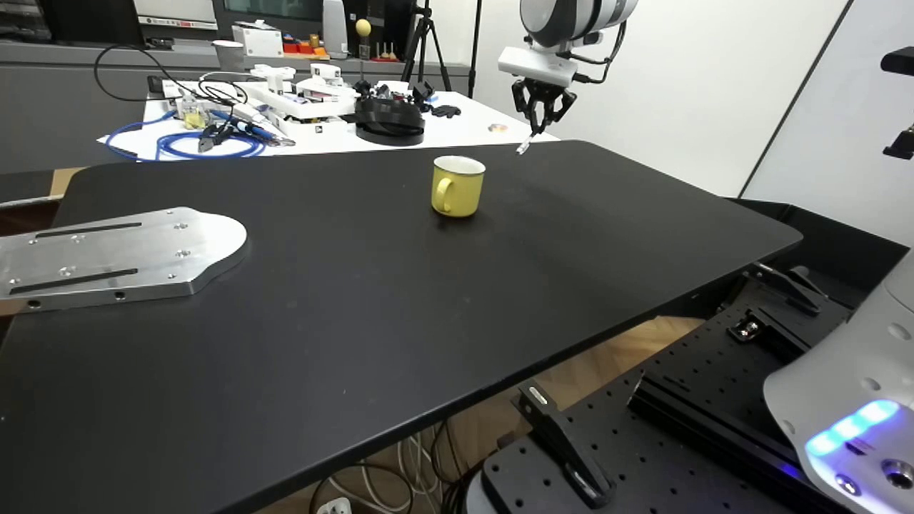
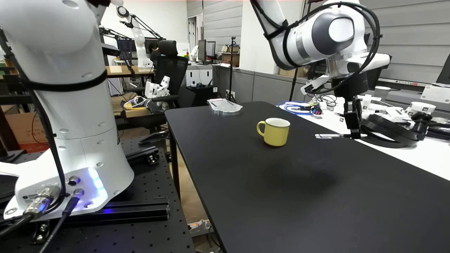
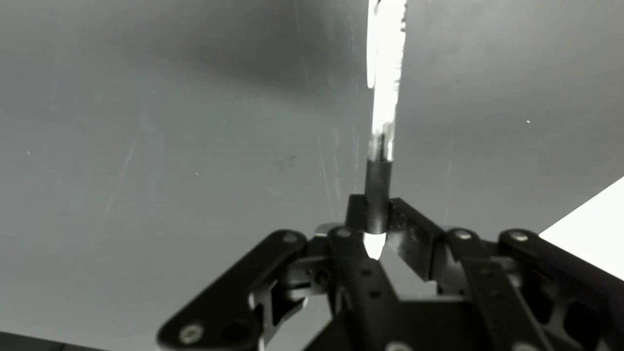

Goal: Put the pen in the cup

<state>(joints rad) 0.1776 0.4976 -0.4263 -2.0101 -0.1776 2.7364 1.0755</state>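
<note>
"Jutting nearly level in an exterior view, the pen point(image 2: 327, 136) hung in the air, pinched near its white-tipped end by the gripper point(image 3: 378, 210)."

"So it had hold, by our reading, and carrying looked the step in hand. Where did the cup point(image 1: 458, 193) stand?"

"Upright on the black table point(image 1: 285, 321), apart from the pen, its pale mouth facing up."

"What did the next move call for?"

"We thought the gripper needed to turn until the long free barrel point(image 3: 388, 87) pointed down, high enough to clear the rim point(image 1: 459, 174), before centring over the mouth. Carried crosswise, the pen would likely have caught the edge."

"And the release?"

"Only with the barrel well inside, we agreed, and slowly: gripped so near one end, the pen could have pivoted at a touch."

"Beyond lay the white bench point(image 1: 468, 131) and its clutter point(image 1: 307, 107), which we had no cause to approach."
</note>
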